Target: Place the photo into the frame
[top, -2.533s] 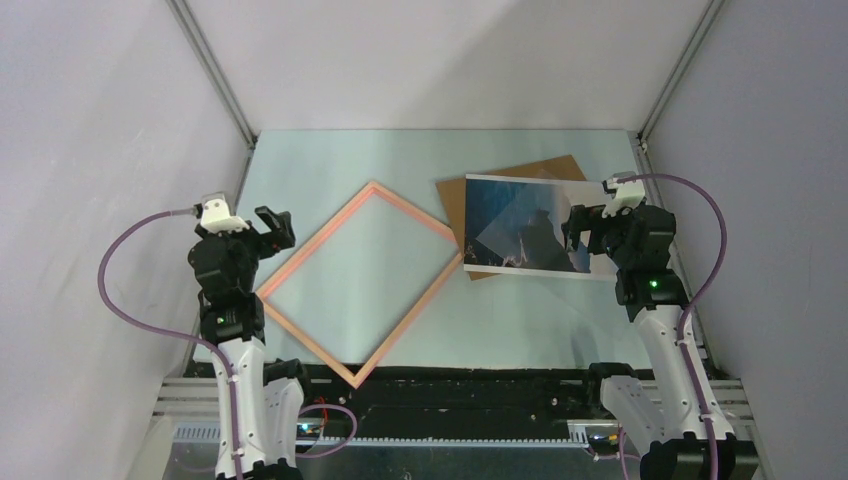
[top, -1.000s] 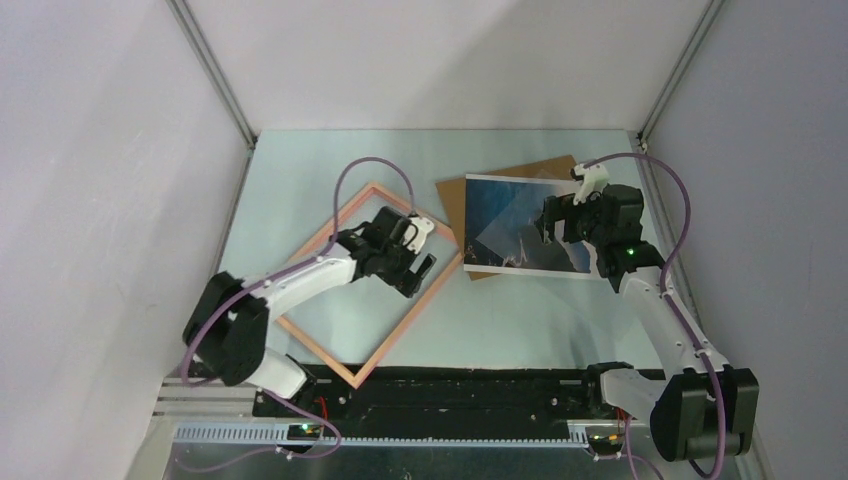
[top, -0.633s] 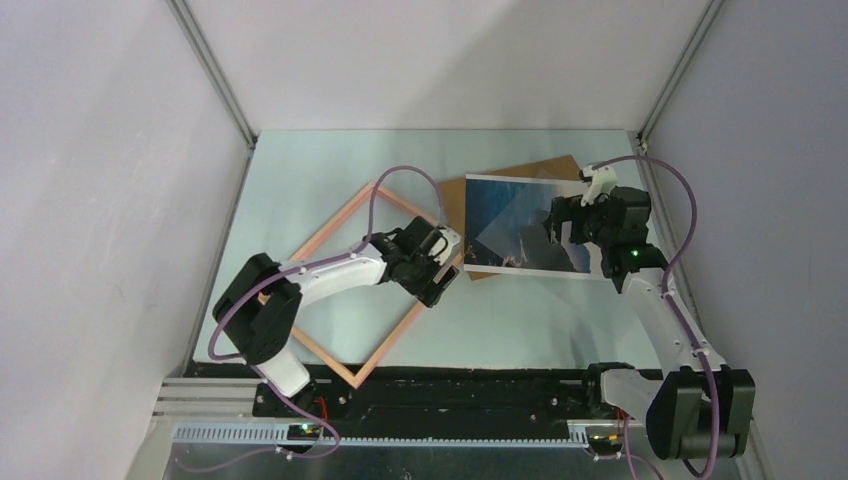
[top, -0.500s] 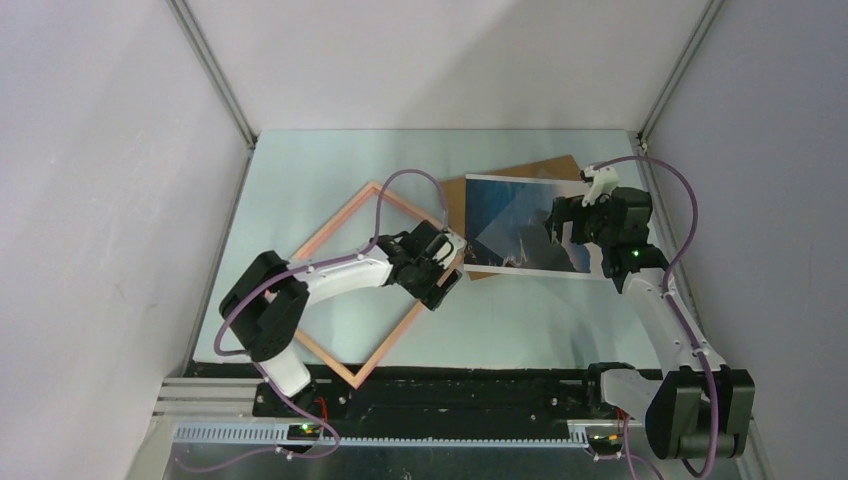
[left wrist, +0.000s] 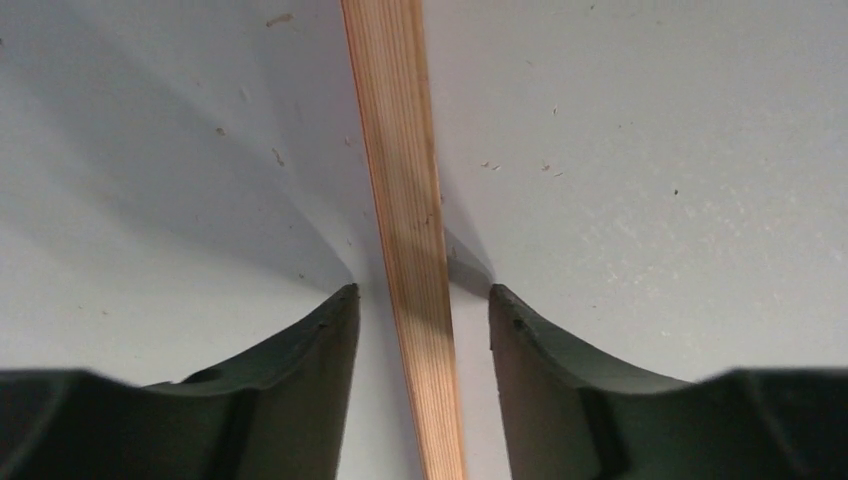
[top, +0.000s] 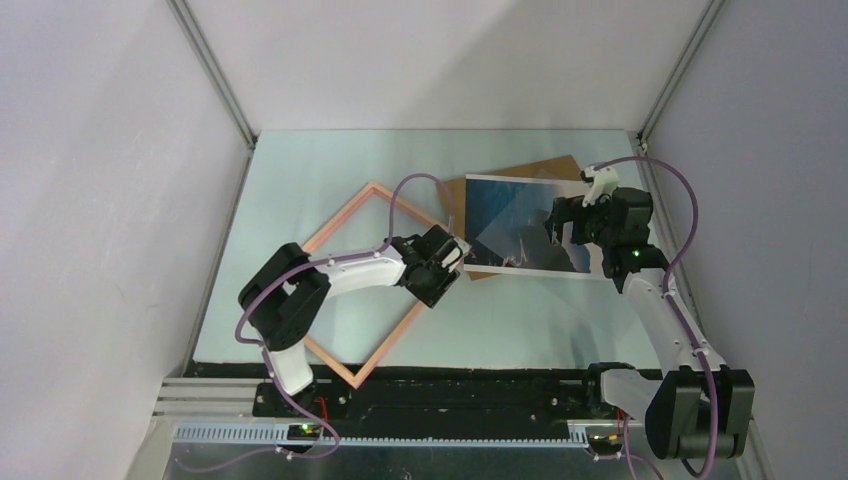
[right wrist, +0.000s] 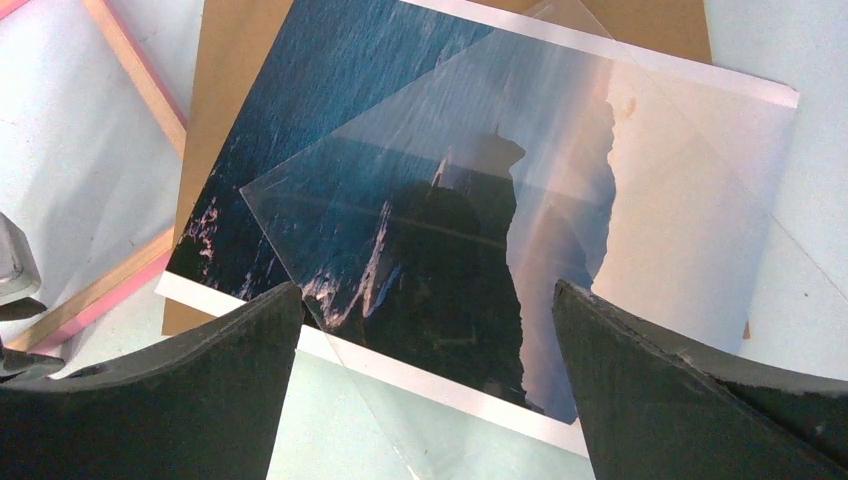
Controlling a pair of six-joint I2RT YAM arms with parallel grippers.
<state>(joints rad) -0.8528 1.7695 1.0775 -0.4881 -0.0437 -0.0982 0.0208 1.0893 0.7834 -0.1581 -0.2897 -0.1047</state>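
Left gripper (left wrist: 420, 300) straddles frame (left wrist: 400, 150) rail
Fingers apart, not touching it; right gripper (right wrist: 425, 292) hangs spread wide over photo (right wrist: 400, 150) beside frame.

Pale green table (top: 300, 180); a pink frame (top: 335, 221) lies flat centre-left, turned like a diamond; a brown backing board (top: 545, 166) lies just right of centre.

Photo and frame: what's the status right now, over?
Left end effector open, straddling one rail of the frame. Right end effector open above the photo. Photo outside frame, on brown board. Clear sheet lying across photo.
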